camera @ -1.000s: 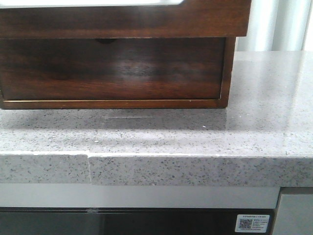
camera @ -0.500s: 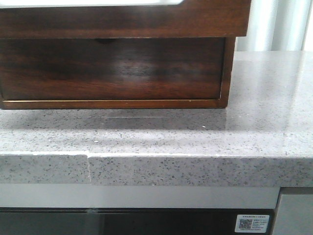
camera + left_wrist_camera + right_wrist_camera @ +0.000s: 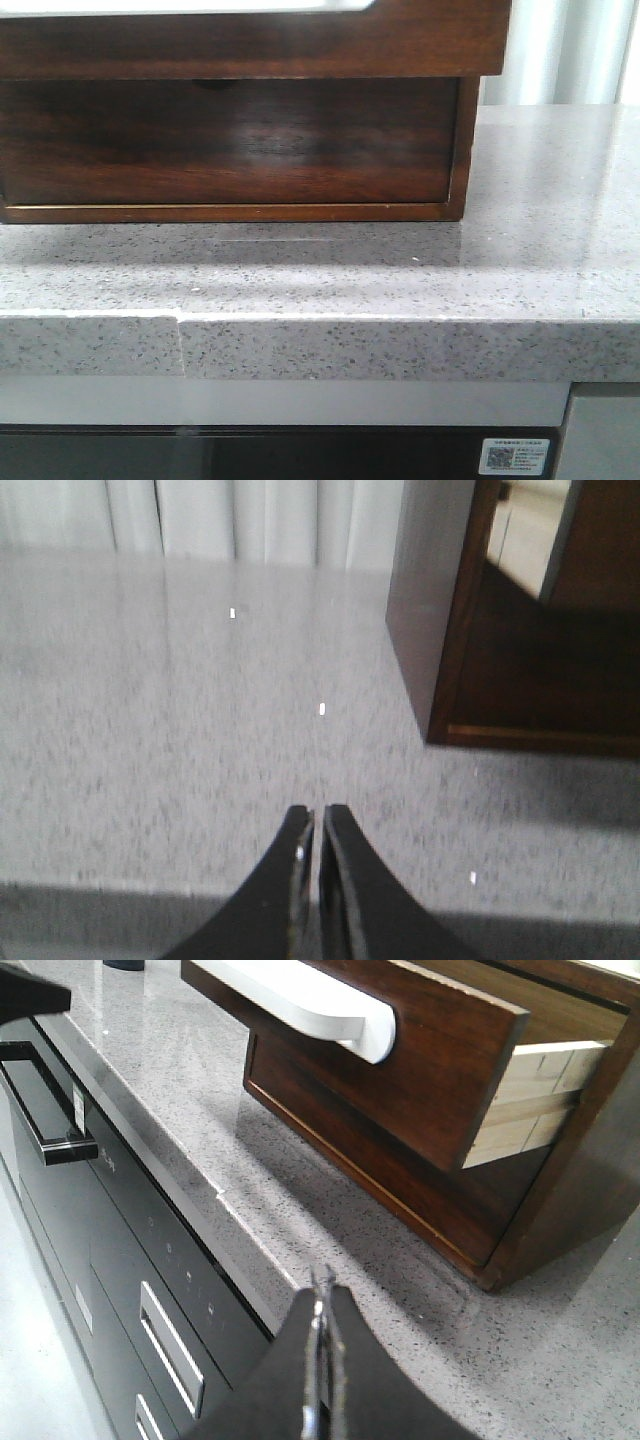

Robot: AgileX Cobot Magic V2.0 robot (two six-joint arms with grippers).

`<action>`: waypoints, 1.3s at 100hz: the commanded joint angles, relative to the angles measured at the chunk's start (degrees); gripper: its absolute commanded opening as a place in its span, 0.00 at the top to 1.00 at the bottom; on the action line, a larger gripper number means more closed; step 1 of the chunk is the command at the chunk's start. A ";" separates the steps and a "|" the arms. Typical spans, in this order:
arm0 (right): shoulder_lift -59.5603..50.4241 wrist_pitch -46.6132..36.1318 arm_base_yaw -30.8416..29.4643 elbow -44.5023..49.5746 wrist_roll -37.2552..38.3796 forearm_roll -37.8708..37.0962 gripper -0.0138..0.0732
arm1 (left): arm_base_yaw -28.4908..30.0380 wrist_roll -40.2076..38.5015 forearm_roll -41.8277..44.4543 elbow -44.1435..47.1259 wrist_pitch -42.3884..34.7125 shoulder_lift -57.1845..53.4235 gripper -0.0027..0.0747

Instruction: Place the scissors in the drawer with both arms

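The drawer is the upper, wide dark reddish-brown front with a white bar handle on its front. It stands pulled out over the lower front. In the right wrist view the drawer shows its pale wooden side. The scissors are not in view. My left gripper is shut and empty, low over the grey counter to the left of the cabinet's side. My right gripper is shut near the counter's front edge, apart from the drawer. A thin bright sliver shows between its tips.
The lower drawer front has a small half-round notch and is closed. The speckled grey counter has a thick front edge. Below it is a black appliance with a bar handle. White curtains hang behind.
The front view has drifted very slightly to the left and the reflection on the lower drawer front has shifted. Nothing else has visibly moved.
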 commanded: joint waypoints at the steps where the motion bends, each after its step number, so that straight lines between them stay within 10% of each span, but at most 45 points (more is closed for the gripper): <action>1: 0.56 -4.14 0.01 -1.48 0.10 0.34 0.91 | 0.16 -2.40 1.83 1.39 0.12 -1.71 0.99; 130: 1.06 -12.06 -1.89 -0.20 0.10 -0.26 0.91 | -0.11 -2.40 1.41 1.28 4.89 -1.71 0.99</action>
